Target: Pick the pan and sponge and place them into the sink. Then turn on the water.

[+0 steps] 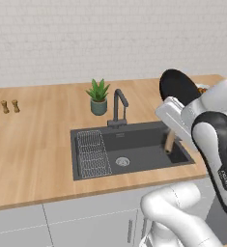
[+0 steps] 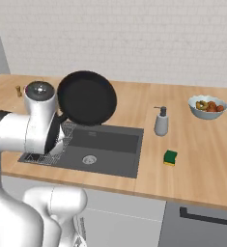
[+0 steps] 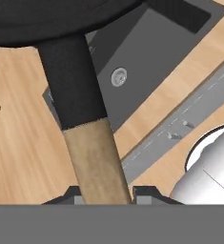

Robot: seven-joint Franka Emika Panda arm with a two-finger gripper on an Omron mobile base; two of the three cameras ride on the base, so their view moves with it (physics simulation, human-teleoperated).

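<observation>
- The wooden counter (image 2: 197, 154) is running under the white brick wall and is carrying everything else.
- The sink (image 1: 139, 144) is sitting recessed in it, with its wire rack (image 1: 92, 154) lying on one side and the round drain (image 1: 122, 161) showing in the bare floor.
- The pan (image 2: 87, 98) is hanging in the air above the sink, tipped up nearly on edge, its black bowl high and its wooden handle (image 1: 169, 141) pointing down toward the basin.
- The gripper (image 3: 104, 193) is clamping that handle at its wooden end, one finger pressing on each side; in the base views the hand is mostly hiding the contact, so the hold is probably firm but only the hand view is showing it.
- The faucet (image 1: 118, 107) is standing at the back rim, beside the potted plant (image 1: 98, 97).
- The soap dispenser (image 2: 161, 121) is standing just beside the sink.
- The fruit bowl (image 2: 207, 107) is sitting near the wall.
- The sponge (image 2: 170, 157) is lying on the counter, apart from the basin.
</observation>
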